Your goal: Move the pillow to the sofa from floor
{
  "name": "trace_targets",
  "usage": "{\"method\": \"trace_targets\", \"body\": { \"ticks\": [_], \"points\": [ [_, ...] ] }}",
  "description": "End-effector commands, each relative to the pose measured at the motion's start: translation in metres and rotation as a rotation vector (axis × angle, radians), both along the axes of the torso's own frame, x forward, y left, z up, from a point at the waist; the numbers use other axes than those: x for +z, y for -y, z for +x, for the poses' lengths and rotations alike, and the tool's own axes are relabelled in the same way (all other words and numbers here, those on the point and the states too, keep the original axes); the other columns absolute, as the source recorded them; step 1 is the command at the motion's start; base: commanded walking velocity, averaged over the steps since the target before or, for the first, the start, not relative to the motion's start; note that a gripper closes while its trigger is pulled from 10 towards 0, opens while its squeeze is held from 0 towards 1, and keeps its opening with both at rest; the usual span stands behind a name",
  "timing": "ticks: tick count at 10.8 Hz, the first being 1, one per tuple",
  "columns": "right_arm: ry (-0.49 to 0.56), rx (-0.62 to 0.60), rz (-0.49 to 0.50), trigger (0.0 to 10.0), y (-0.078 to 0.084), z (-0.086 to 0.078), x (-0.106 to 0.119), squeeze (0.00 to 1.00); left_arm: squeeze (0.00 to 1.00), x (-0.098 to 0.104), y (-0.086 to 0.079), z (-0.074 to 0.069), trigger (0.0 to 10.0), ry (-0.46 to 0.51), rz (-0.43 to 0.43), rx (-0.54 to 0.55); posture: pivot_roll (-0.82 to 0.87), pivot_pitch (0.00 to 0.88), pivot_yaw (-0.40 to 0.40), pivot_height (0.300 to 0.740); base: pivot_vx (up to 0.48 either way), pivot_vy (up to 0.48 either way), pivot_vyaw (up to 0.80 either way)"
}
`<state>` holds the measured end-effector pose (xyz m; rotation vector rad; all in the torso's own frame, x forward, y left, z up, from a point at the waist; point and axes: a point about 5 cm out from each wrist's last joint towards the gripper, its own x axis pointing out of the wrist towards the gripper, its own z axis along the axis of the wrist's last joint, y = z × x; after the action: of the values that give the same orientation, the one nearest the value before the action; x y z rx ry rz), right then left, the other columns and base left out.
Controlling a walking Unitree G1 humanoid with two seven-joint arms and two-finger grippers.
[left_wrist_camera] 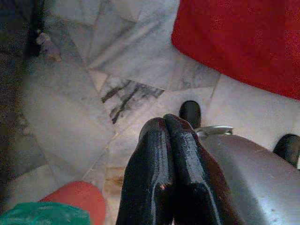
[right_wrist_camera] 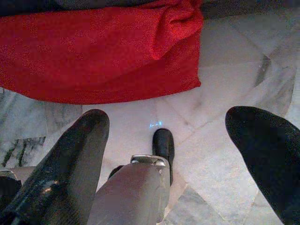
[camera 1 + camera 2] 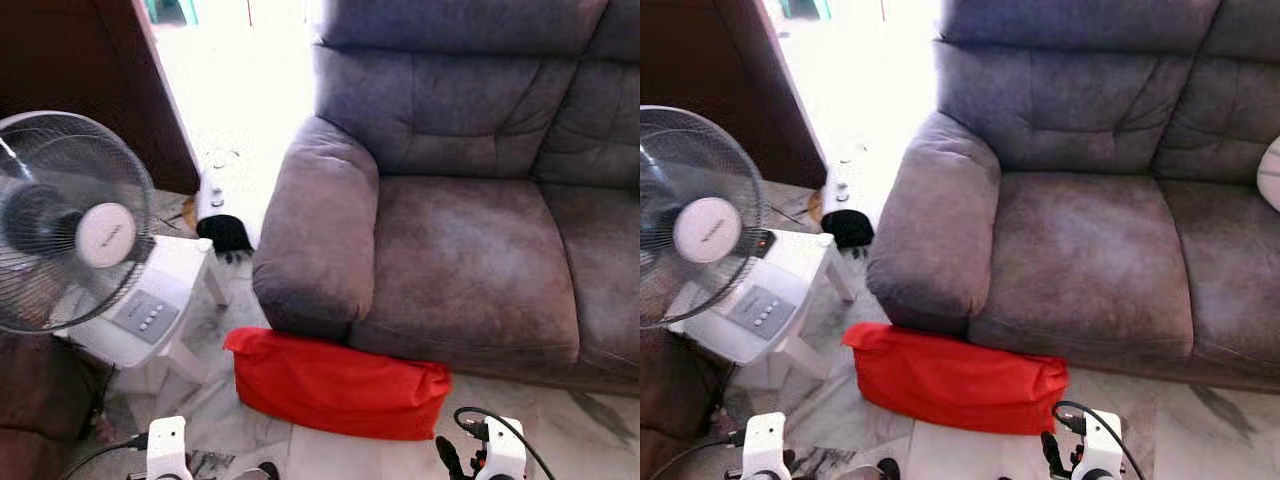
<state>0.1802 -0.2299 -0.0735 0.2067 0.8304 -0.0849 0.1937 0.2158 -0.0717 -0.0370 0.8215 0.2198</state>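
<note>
A red pillow [image 2: 98, 51] lies on the marble floor [image 2: 225, 65] against the grey sofa [image 3: 470, 260], just ahead of the right gripper [image 2: 173, 154], spread wide and empty, apparently readied to grasp. Left gripper [image 1: 171, 140]: 2 fingers pressed together, holding nothing.

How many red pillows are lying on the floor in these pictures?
1. The red pillow lies on the marble floor, against the front of the grey sofa, below its armrest. Others may be hidden outside the view.
</note>
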Motion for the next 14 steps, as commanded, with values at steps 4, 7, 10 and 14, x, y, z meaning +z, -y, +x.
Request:
{"method": "trace_targets", "body": {
  "ticks": [4,7,10,14],
  "points": [
    [-0.026,-0.030,0.003,10.0,0.0034,-0.0084,-0.0035,0.00,0.00,-0.0057,0.0030,-0.0092,10.0,-0.038,-0.012,-0.018,0.06,0.175,0.007,0.740,0.000,0.000,0.00],
    [-0.013,-0.035,0.004,10.0,0.0035,-0.0078,-0.0029,0.00,0.00,-0.0069,0.0019,-0.0115,10.0,-0.049,-0.009,-0.017,0.06,0.174,0.005,0.740,0.000,0.000,0.00],
    [-0.017,-0.042,0.000,10.0,0.0035,-0.0082,-0.0033,0.00,0.00,-0.0072,0.0009,-0.0125,10.0,-0.055,-0.004,-0.017,0.06,0.174,0.007,0.740,0.000,0.000,-0.16],
    [-0.010,-0.045,-0.004,10.0,0.0037,-0.0080,-0.0029,0.00,0.00,-0.0057,0.0013,-0.0094,10.0,-0.044,-0.001,-0.018,0.06,0.169,0.007,0.740,0.000,0.000,0.00]
  ]
}}
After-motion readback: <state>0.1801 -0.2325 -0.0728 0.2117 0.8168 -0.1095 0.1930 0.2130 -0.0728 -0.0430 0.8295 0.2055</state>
